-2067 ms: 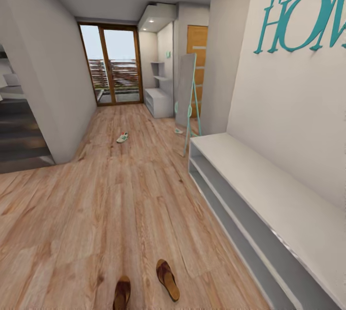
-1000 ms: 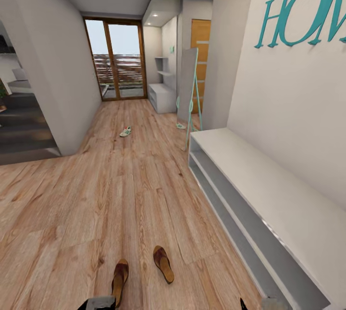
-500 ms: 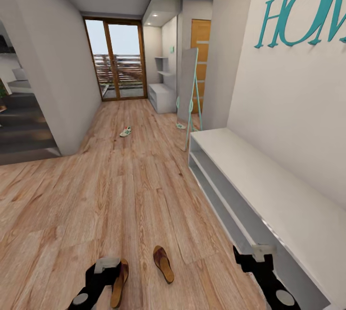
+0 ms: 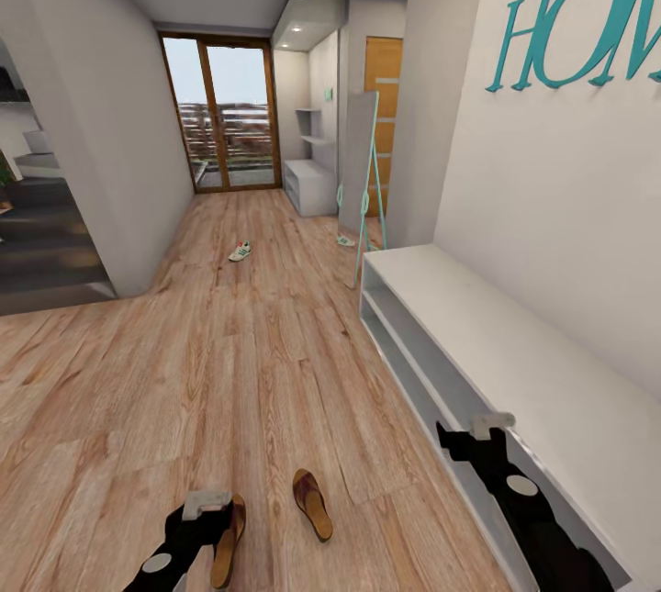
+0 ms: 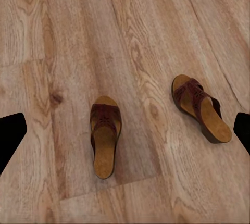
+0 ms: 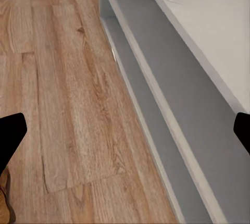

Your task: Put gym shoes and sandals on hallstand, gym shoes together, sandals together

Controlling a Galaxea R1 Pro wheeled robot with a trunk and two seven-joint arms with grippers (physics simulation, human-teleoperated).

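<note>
Two dark brown sandals lie on the corridor floor [image 4: 275, 363] close in front of me, one [image 4: 312, 503] in plain sight, the other [image 4: 223, 548] partly behind my left gripper [image 4: 204, 519]. The left wrist view has both sandals [image 5: 105, 135] [image 5: 202, 108] below the open left gripper [image 5: 126, 133], apart from its fingertips [image 5: 10, 136]. One gym shoe [image 4: 240, 251] sits far down the corridor, another [image 4: 345, 241] by the mirror's foot. The light-grey hallstand [image 4: 308, 188] stands at the far end. My right gripper [image 4: 456, 441] hangs open and empty beside the low white shelf.
A long, plain low white shelf unit [image 4: 477, 344] [image 6: 172, 78] runs along the right wall. A standing mirror [image 4: 358, 170] leans beyond it. A wall corner [image 4: 119, 206] juts in at the left, and glass doors [image 4: 225, 119] close the corridor's end.
Both arms came up into the head view from below. In the last half second the right arm moved up and forward along the white shelf unit; the left barely moved. The camera shifted earlier.
</note>
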